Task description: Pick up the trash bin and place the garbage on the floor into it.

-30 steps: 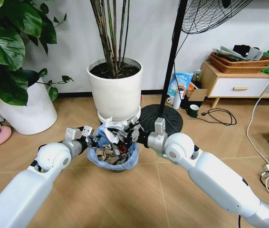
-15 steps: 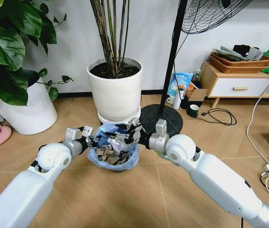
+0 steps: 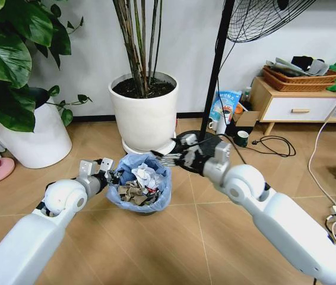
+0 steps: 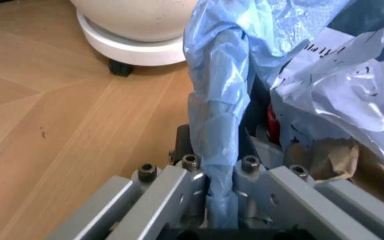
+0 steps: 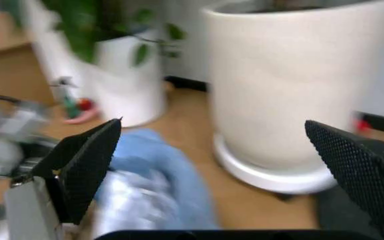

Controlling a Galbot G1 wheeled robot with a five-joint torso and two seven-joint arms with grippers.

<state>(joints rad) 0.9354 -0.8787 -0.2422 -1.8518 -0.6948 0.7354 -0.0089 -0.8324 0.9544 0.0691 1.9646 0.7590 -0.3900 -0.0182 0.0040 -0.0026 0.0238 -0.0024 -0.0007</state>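
In the head view, the bin [image 3: 139, 189] stood on the floor [image 3: 174, 243] before the white pot [image 3: 145, 113], garbage [image 3: 145, 178] heaped inside. The left gripper [image 3: 110, 176] held its left rim. The right gripper [image 3: 169, 159], over the bin a second earlier with paper between its fingers, had drawn back beside the far rim, empty; that piece looked delivered.

In the left wrist view, the fingers [image 4: 172, 187] were clamped on the blue liner [image 4: 219, 125].

In the right wrist view, the fingers [image 5: 88, 165] were spread wide, holding nothing.
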